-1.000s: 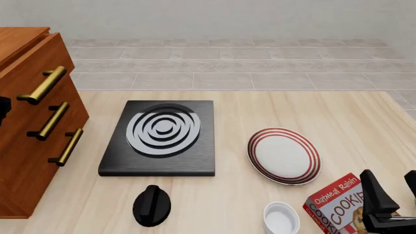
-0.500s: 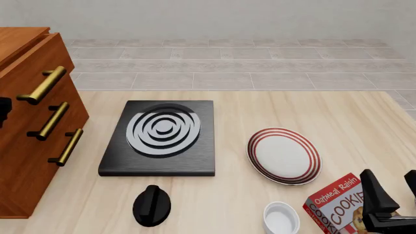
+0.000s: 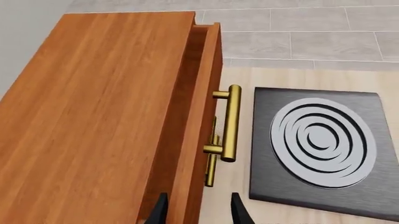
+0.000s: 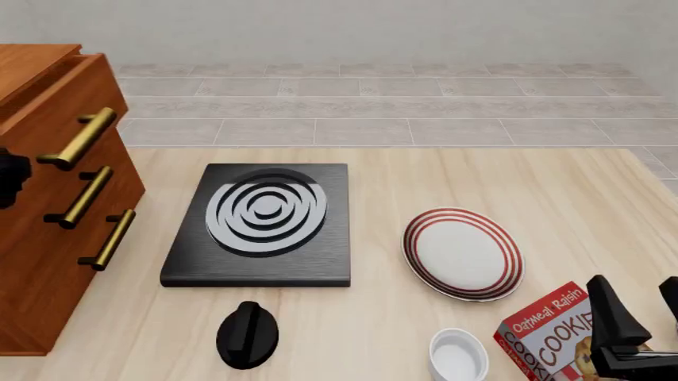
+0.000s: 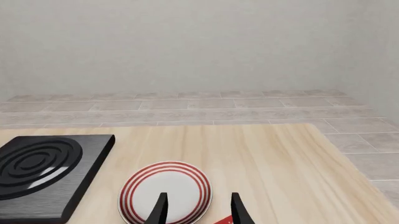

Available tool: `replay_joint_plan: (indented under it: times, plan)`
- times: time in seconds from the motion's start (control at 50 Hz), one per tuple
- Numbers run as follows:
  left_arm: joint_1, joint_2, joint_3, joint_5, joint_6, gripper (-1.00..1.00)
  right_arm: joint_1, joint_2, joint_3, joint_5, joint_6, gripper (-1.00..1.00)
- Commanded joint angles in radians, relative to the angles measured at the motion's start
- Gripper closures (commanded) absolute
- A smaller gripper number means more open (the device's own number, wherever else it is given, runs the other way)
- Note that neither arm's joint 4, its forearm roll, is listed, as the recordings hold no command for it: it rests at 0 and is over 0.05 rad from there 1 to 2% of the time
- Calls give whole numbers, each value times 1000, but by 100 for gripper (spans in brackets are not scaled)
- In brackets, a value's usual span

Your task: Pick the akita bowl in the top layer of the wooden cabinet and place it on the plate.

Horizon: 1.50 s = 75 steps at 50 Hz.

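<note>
Left end effector (image 3: pixel 197 211) is hanging above the wooden cabinet (image 3: pixel 100 121) with its two fingertips spread apart and grasping nothing; from its own camera they are straddling the front board of the top layer (image 3: pixel 194 116), short of the brass handle (image 3: pixel 232 122). That drawer is sitting only slightly proud of the cabinet body, showing a narrow dark gap along its edge, so it is reading as barely opened. No part of the akita bowl is showing in any view; presumably it is lying inside that drawer, hidden by the wood.

Right end effector (image 5: pixel 197 207) is also released and empty, waiting low at the near right of the tabletop (image 4: pixel 424 182), close to a cookie box (image 4: pixel 551 337) and a plain white small bowl (image 4: pixel 459 355). It is facing the plate (image 4: pixel 463 252), which is lying bare beside the black stove (image 4: pixel 260 224).

As a judgement, almost everything is remaining: the drawer needs pulling well out, then the bowl needs lifting and carrying to the plate.
</note>
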Motion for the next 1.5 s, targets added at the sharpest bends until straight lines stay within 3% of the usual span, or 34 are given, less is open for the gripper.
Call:
replay_joint_plan:
  times: [0.02, 1.5]
  plan:
    - [-62, 50, 64, 30, -1, -100, -1, -1, 0, 1, 1, -100]
    - [-288, 90, 84, -3, -127, -100, -4, -1, -1, -3, 6, -100]
